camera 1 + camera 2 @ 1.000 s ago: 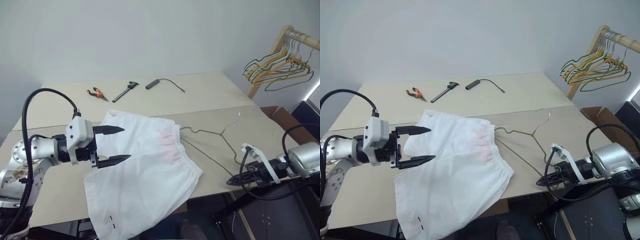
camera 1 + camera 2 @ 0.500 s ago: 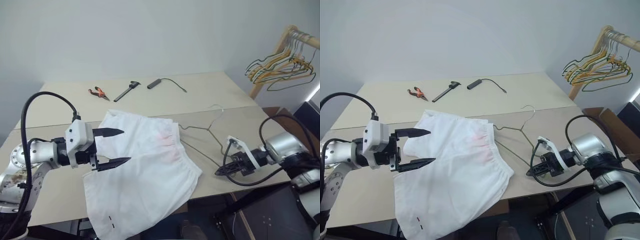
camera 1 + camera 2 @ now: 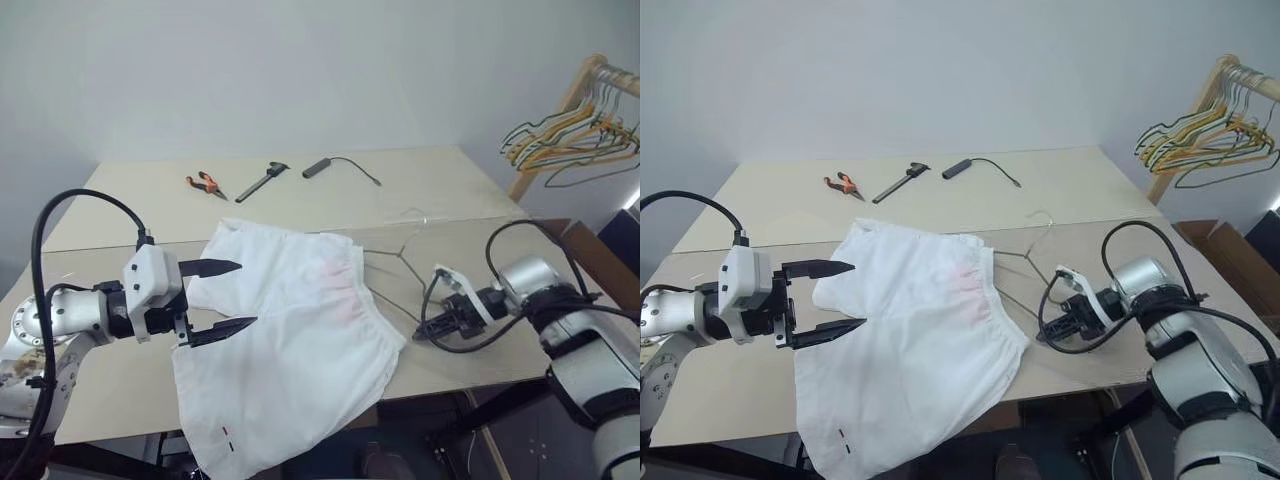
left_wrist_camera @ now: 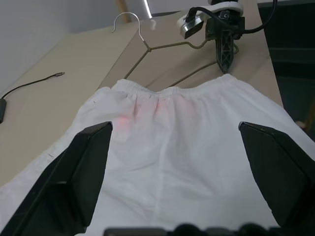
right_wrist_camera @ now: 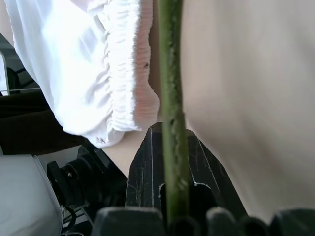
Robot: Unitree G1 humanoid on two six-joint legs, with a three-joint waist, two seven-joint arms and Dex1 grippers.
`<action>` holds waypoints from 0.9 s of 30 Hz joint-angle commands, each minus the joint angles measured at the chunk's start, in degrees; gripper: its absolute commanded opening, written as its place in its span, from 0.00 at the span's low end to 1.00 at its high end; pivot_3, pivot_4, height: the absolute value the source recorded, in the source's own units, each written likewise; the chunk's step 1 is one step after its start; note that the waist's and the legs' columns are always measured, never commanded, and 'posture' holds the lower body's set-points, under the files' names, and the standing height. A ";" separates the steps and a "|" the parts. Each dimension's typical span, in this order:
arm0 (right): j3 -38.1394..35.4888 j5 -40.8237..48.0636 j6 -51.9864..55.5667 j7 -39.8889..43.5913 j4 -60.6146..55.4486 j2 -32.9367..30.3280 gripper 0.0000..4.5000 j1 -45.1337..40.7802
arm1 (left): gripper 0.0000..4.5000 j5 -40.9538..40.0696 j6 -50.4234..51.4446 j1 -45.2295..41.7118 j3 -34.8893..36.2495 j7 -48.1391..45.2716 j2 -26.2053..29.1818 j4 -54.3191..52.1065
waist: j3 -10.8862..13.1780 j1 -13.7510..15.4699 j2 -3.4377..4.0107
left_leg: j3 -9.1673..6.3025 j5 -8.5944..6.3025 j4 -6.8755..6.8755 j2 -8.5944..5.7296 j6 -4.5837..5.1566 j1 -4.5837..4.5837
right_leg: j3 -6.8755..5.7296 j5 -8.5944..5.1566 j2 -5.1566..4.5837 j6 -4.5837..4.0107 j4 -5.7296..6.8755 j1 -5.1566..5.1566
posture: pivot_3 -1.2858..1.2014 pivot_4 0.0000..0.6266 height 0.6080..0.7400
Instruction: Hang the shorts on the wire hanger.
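Note:
The white shorts (image 3: 290,330) lie spread on the table, one leg hanging over the front edge. Their waistband faces the wire hanger (image 3: 410,275), which lies flat on the table to their right, hook pointing toward the back. My right gripper (image 3: 424,333) is shut on the hanger's lower arm, just right of the waistband (image 5: 128,73); the wire (image 5: 170,98) runs up between its closed fingers. My left gripper (image 3: 225,297) hovers open over the left part of the shorts, its fingers (image 4: 83,182) wide apart and holding nothing.
Orange-handled pliers (image 3: 203,183), a black caliper-like tool (image 3: 262,182) and a black cable with a cylindrical end (image 3: 318,167) lie at the back of the table. A wooden rack with bunched yellow and green hangers (image 3: 565,135) stands at the far right.
My right gripper has moved left toward the shorts' waistband, carrying the wire hanger with it. The left gripper has stayed where it was, still open.

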 commanded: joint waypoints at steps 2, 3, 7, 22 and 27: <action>-4.71 -1.03 -2.49 0.70 4.45 1.39 0.00 -2.74 | 0.99 -0.36 -1.36 -0.88 1.68 0.30 0.94 -0.71 | 0.01 0.30 0.01 | 0.00 0.00 0.00 -0.01 0.00 0.00 | 0.00 0.00 -0.01 0.00 0.01 -0.01 | 0.56 0.00 1.00; -5.86 -1.15 -2.74 0.03 5.26 1.49 0.00 -3.37 | 0.99 -0.35 -1.40 -0.91 1.76 0.25 0.99 -0.61 | 0.01 0.30 0.01 | 0.00 0.00 0.00 -0.01 0.00 0.00 | 0.00 0.00 -0.01 0.00 0.02 -0.01 | 0.56 0.00 1.00; -10.29 -2.55 -4.91 -4.27 4.69 0.31 0.00 -4.64 | 0.99 0.27 -2.04 -1.43 1.50 0.36 1.10 -0.10 | 0.02 0.27 0.03 | 0.00 0.00 0.00 0.00 -0.01 0.01 | -0.01 0.00 0.00 -0.01 0.03 -0.01 | 0.56 0.00 1.00; -10.87 -10.90 -12.06 -21.16 -49.63 -3.71 0.00 -1.30 | 0.99 9.84 -17.22 -37.08 -7.04 -10.40 6.82 32.77 | 0.09 -1.67 0.13 | -0.02 0.02 -0.01 0.00 -0.05 -0.19 | -0.13 -0.01 0.02 0.02 -0.05 -0.14 | 0.51 0.00 1.00; -8.38 -11.48 -11.24 -21.08 -54.97 -3.15 0.00 -2.65 | 0.99 16.72 -27.67 -49.82 -15.37 -22.75 6.59 50.17 | 0.09 -2.60 0.13 | -0.05 0.02 0.03 -0.05 -0.05 -0.34 | -0.20 -0.02 -0.02 0.05 -0.09 -0.17 | 0.52 0.00 1.00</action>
